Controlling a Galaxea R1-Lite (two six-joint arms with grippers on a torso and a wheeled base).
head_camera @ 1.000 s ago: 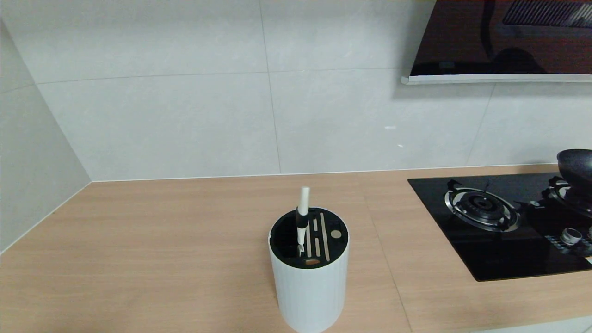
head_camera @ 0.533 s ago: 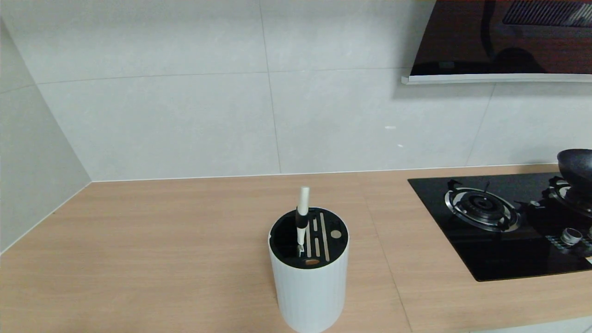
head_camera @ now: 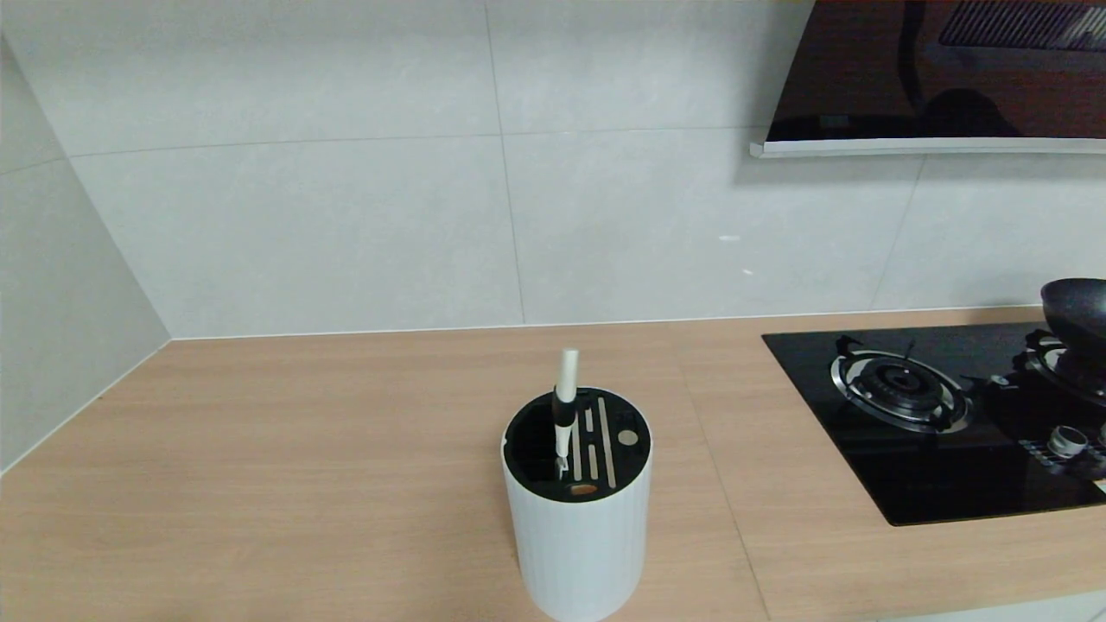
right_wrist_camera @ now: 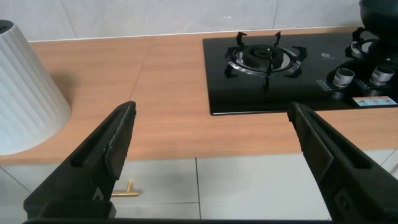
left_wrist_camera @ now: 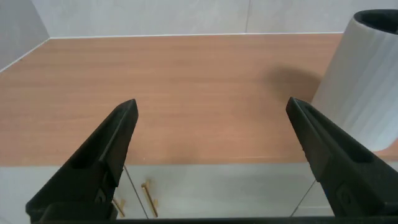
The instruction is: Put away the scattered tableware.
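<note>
The left tool [left_wrist_camera: 210, 106] is spread and empty, at the front edge of the worktop [head_camera: 302, 432]. The white holder [head_camera: 577, 536] stands to its right, between the two arms, with a white-handled utensil [head_camera: 566, 384] upright in a slot, long axis vertical. The right tool [right_wrist_camera: 211, 111] is likewise spread and empty, the holder to its left. Neither arm is judged clearly nearer.

Place: a kitchen.
Signs: a black glass gas hob [head_camera: 942, 436] is sitting in the pale wooden worktop [head_camera: 302, 449], a dark glossy extractor hood [head_camera: 942, 78] hanging above.
</note>
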